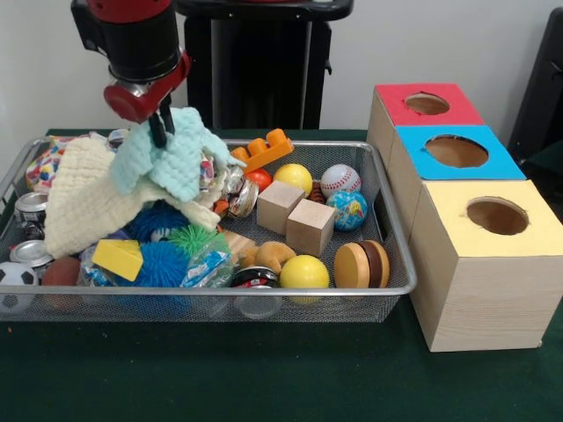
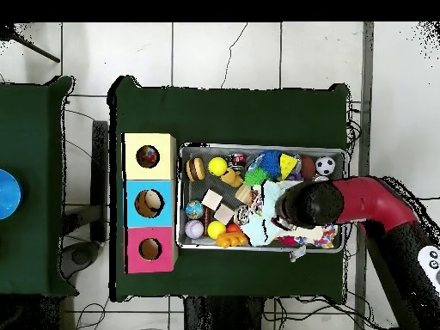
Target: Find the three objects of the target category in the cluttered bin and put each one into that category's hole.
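The wire-mesh bin (image 1: 400, 264) holds a heap of clutter. My gripper (image 1: 161, 132) hangs over its far left part, shut on the plain mint-green cloth (image 1: 176, 158) and holding it lifted. The plain cream cloth (image 1: 88, 198) drapes below it over the clutter. One spotted white cloth (image 1: 42, 167) shows at the bin's far left corner, also in the overhead view (image 2: 322, 236); another partly shows beneath the mint-green cloth. The yellow-topped box's hole (image 1: 497, 215) is right of the bin. In the overhead view that hole (image 2: 148, 156) shows something spotted inside.
Blue-topped (image 1: 457, 151) and red-topped (image 1: 427, 104) boxes stand behind the yellow one. The bin also holds wooden cubes (image 1: 310, 225), balls (image 1: 304, 271), blue and green spiky balls (image 1: 163, 259), cans (image 1: 32, 207), an orange brick (image 1: 264, 149) and a yellow wedge (image 1: 119, 258).
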Tool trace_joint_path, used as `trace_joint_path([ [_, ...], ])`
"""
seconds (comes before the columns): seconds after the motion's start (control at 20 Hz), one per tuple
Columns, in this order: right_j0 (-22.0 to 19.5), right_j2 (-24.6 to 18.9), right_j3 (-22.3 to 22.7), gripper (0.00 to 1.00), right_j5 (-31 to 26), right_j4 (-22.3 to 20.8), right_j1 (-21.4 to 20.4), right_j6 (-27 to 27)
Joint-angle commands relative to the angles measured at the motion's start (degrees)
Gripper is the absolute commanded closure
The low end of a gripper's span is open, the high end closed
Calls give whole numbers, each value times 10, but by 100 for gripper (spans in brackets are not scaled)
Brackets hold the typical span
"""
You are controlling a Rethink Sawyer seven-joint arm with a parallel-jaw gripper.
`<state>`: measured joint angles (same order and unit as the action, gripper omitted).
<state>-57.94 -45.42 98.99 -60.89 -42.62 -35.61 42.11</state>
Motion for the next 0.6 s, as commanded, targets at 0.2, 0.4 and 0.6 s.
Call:
trace_joint_path([
  [0.2, -11, -17, -87, 100, 48, -123, 85, -263],
  [0.4, -4, -14, -112, 100, 87, -161, 105, -266],
  [0.6, 4, -7, -130, 100, 124, -193, 122, -261],
])
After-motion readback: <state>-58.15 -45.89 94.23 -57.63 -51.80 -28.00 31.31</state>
